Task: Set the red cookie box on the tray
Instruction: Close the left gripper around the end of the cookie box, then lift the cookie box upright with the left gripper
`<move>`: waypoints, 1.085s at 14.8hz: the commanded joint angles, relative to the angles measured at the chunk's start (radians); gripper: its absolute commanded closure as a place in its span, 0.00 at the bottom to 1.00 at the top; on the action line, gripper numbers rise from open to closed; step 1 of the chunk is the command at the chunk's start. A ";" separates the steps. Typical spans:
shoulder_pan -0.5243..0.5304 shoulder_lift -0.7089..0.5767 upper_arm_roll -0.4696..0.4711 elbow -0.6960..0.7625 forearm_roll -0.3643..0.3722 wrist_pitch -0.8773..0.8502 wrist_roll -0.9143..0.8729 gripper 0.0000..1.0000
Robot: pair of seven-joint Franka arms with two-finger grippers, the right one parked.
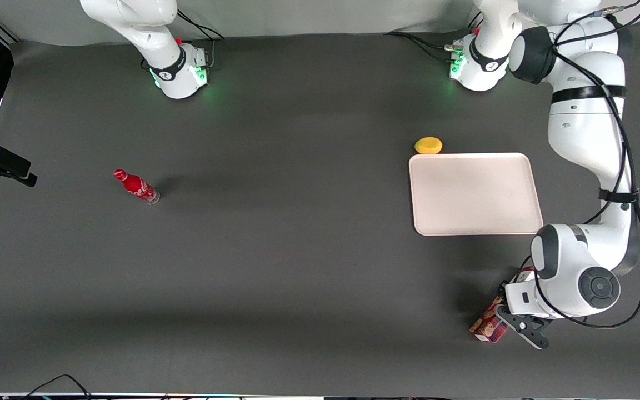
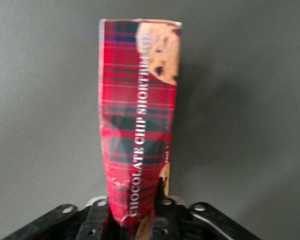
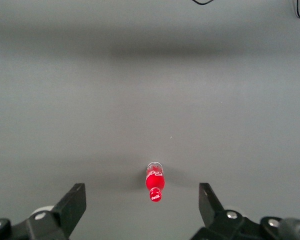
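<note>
The red cookie box [image 2: 137, 115] is a long dark-red plaid carton printed with cookies and "CHOCOLATE CHIP SHORTBREAD". My left gripper [image 2: 135, 217] is shut on its middle, and the carton is dented where the fingers [image 2: 96, 220] pinch it. From the front, the red cookie box [image 1: 488, 326] sticks out from under the gripper [image 1: 508, 306] near the table's front edge, at the working arm's end. The wrist hides its middle. The tray [image 1: 473, 194], pale cream with rounded corners, lies flat farther from the front camera than the box, with nothing on it.
A small yellow rounded object [image 1: 428, 145] sits on the table touching the tray's rim, farther from the camera. A small red soda bottle [image 1: 136, 187] lies toward the parked arm's end. My working arm's elbow [image 1: 586, 128] hangs beside the tray.
</note>
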 commanded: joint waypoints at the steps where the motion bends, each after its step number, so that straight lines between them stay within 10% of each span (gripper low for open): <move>1: 0.000 -0.017 0.008 -0.017 -0.013 0.003 0.019 1.00; 8: 0.000 -0.121 0.010 -0.016 -0.015 -0.078 -0.013 1.00; 16: 0.006 -0.504 0.017 -0.057 0.000 -0.619 -0.439 1.00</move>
